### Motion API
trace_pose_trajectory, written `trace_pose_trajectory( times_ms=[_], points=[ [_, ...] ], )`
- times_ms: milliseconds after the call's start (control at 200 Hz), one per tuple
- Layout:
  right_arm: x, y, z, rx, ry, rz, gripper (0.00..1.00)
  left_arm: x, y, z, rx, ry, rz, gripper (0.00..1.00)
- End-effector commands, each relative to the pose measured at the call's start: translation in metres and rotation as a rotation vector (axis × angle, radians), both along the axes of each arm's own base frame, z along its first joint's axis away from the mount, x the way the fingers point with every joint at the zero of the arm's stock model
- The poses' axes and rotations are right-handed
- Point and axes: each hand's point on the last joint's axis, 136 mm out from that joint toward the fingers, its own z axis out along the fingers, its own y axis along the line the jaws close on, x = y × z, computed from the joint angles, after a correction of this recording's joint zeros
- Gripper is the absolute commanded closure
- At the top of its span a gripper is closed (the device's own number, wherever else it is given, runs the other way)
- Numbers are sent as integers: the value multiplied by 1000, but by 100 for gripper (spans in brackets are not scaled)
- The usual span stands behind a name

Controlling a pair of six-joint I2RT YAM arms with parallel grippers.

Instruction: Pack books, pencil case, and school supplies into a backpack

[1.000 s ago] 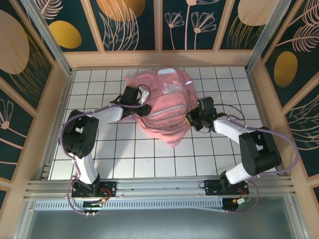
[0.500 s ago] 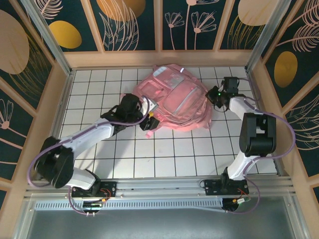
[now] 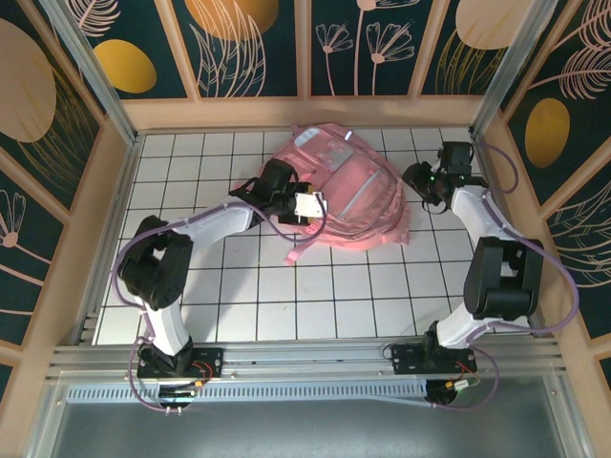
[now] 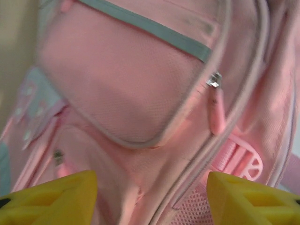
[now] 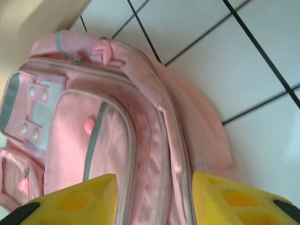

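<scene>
The pink backpack (image 3: 355, 186) lies flat on the tiled table near the back wall, front pockets up. My left gripper (image 3: 307, 207) is at its left side, open, with its yellow fingertips (image 4: 65, 194) spread wide over the pocket fabric (image 4: 131, 93). My right gripper (image 3: 418, 179) is at the backpack's right edge, also open. Its fingertips (image 5: 234, 199) straddle the zipped side seam (image 5: 154, 154) without pinching it. The books, the pencil case and the school supplies are hidden.
A loose pink strap (image 3: 302, 248) trails from the backpack toward the front. The wooden back wall (image 3: 305, 113) and right wall (image 3: 504, 181) stand close to the backpack and the right arm. White tiles (image 3: 315, 305) stretch toward the arm bases.
The backpack has shifted back and to the right. My right gripper has let go and opened at the backpack's right edge. My left gripper has moved up against the backpack's left side and opened wider.
</scene>
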Motion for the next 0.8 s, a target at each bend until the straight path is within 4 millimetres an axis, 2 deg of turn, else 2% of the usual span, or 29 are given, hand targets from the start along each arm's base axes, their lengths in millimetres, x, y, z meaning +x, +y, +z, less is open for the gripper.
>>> trace_pose_trajectory(
  times_ms=[0,200,345,510,691,796],
  points=[
    [-31,4,-8,28,79,-3,54,14,-7,8,108,-129,-153,37],
    [-49,1,5,10,51,-8,53,25,-19,0,117,-147,-183,37],
    [-49,2,18,28,21,-11,53,20,-25,-24,156,-125,-216,38],
    [-48,2,27,39,10,-2,53,15,-28,-42,191,-98,-237,38],
    [-50,7,28,79,1,3,54,28,-42,-52,225,-111,-176,41],
    [-56,17,26,135,-6,18,56,30,-50,-55,214,-102,-171,45]
  ],
)
